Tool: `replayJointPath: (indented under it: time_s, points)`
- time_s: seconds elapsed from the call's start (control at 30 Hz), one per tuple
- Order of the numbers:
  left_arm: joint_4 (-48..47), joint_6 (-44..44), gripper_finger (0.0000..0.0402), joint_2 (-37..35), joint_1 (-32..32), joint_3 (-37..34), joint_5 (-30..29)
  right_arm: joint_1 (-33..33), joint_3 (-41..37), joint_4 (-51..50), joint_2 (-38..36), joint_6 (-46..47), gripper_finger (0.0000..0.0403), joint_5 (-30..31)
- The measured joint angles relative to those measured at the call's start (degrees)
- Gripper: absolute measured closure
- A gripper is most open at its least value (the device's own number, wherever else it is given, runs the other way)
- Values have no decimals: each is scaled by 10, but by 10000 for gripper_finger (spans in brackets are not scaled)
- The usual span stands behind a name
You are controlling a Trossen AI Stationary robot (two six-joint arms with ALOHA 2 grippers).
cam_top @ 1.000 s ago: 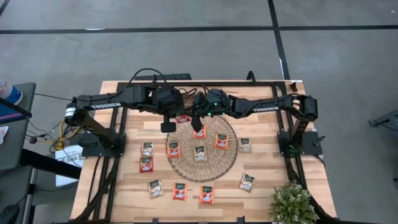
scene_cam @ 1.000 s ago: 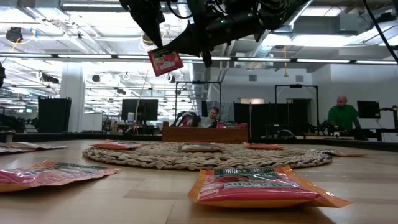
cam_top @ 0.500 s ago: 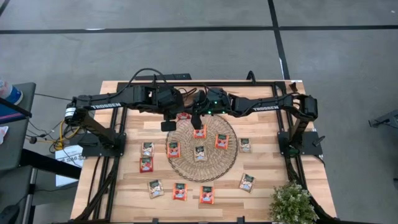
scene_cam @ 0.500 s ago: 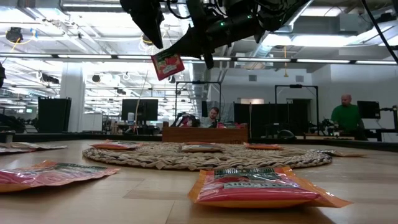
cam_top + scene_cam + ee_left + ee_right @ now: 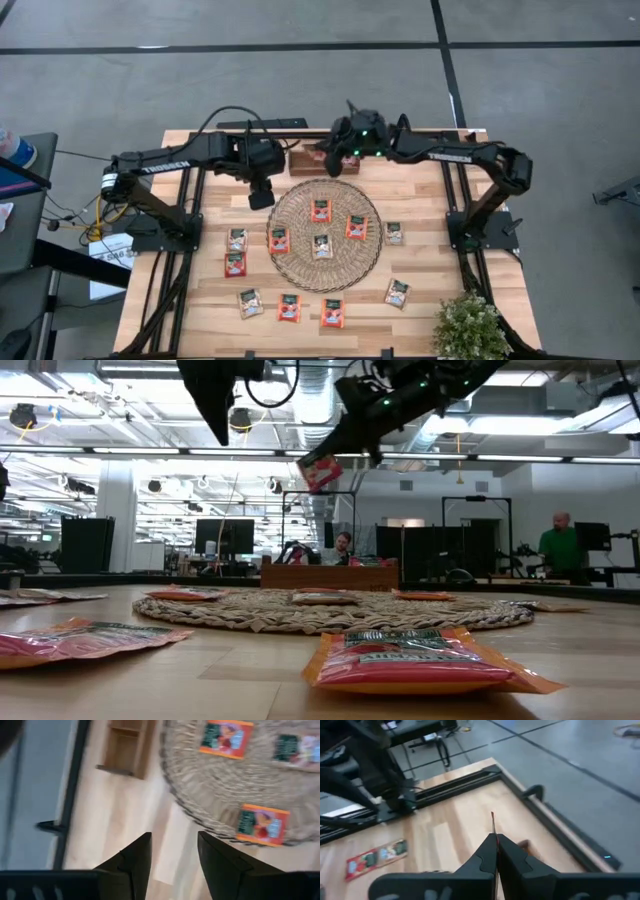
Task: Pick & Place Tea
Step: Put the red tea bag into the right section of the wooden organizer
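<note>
Carry phase, from above: right gripper (image 5: 326, 165) hangs over the wooden tray (image 5: 308, 164) at the table's far edge; other sachets (image 5: 321, 210) lie on the woven mat (image 5: 368, 250) and table. Left gripper (image 5: 260, 198) waits beside the mat. Low view: right jaws pinched shut on a red sachet (image 5: 319, 471), high in the air. Left wrist view: left fingers (image 5: 135, 857) parted, nothing between them. Right wrist view: fingers closed on the sachet's thin edge. Next up, I'd say, lower over a compartment and release.
</note>
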Motion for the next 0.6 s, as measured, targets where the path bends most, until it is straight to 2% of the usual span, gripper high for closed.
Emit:
replayJointPath:
  time_s: [0.13, 0.27, 0.37, 0.47, 0.6]
  points:
    - [7, 3, 250, 0, 21, 0, 47, -33, -24, -24, -40, -24, 403, 0]
    - [43, 4, 250, -2, 40, -14, 52, -69, -71, -27, -85, -28, 403, -2]
    - [112, 5, 250, -27, 54, -68, 65, -94, -121, 4, -123, -3, 403, -7]
    - [184, 7, 250, -57, 69, -138, 107, -109, -182, 92, -152, 35, 403, -32]
    - [255, -15, 250, -96, 86, -228, 154, -106, -248, 194, -155, 85, 403, -34]
